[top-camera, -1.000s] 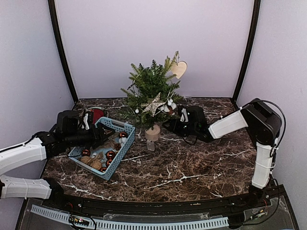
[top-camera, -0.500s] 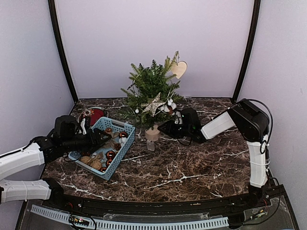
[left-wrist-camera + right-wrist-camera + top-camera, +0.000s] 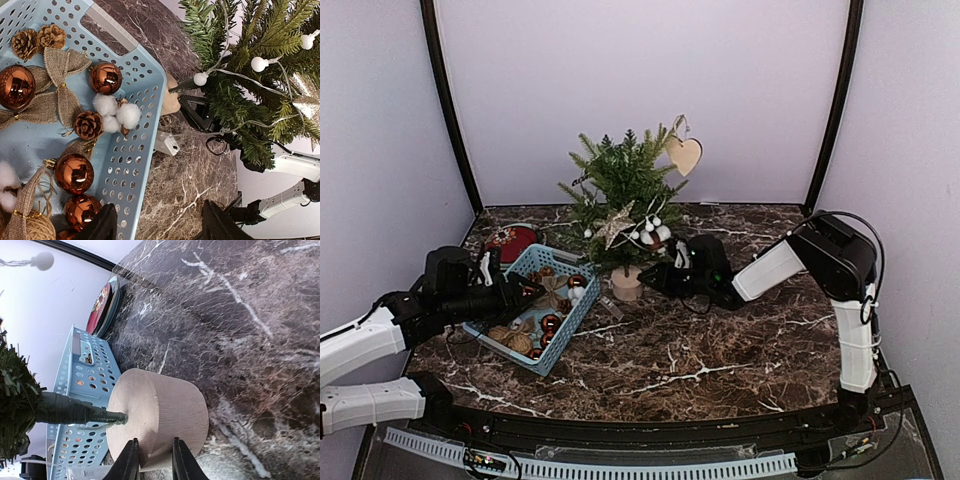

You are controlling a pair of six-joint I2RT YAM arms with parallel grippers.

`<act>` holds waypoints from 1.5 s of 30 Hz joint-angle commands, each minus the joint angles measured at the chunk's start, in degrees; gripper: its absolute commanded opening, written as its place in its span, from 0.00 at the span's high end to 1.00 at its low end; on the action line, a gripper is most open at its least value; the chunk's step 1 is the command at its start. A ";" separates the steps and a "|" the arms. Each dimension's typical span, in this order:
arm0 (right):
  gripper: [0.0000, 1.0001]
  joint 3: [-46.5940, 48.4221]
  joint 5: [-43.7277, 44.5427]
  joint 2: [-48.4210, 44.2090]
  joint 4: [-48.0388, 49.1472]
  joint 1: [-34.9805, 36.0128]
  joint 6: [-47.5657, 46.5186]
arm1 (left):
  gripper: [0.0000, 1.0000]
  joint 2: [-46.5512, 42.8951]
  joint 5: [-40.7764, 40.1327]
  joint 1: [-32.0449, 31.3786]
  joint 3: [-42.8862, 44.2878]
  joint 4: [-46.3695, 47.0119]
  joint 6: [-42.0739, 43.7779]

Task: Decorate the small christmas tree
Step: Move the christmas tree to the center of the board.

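Observation:
The small christmas tree (image 3: 620, 185) stands at the back middle of the table and leans a little to the left. It carries a wooden heart (image 3: 684, 155), a pale star (image 3: 613, 225) and a string of white balls. Its pale wooden base (image 3: 160, 415) is in the lower middle of the right wrist view. My right gripper (image 3: 155, 462) is shut on the near rim of that base, low beside the tree (image 3: 653, 275). My left gripper (image 3: 162, 227) is open with nothing between its fingers. It hovers over the right wall of the blue basket (image 3: 130, 150), left of the tree (image 3: 525, 292).
The blue basket (image 3: 570, 310) holds copper baubles (image 3: 105, 77), pine cones, burlap bows and cotton tufts. A small clear battery box (image 3: 167, 144) lies on the marble between basket and tree base. A red round plate (image 3: 512, 240) lies behind the basket.
My right gripper has closed onto the wooden base and pushed left. The tree has shifted left and tilted. My left arm has drawn back slightly over the basket.

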 commanded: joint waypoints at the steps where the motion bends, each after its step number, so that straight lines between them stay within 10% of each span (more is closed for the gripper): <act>1: 0.76 -2.12 0.55 -1.56 2.48 2.52 1.39 | 0.41 -2.03 -1.07 0.41 -1.12 -2.44 -0.35; 28: 0.58 3.58 2.96 -0.17 -0.34 2.23 0.66 | 0.41 -5.80 -2.95 0.58 -1.34 -6.50 0.12; 45: 0.82 -2.78 4.79 -2.03 0.98 6.41 1.25 | 0.41 -6.81 -3.92 0.80 -1.09 -8.39 0.56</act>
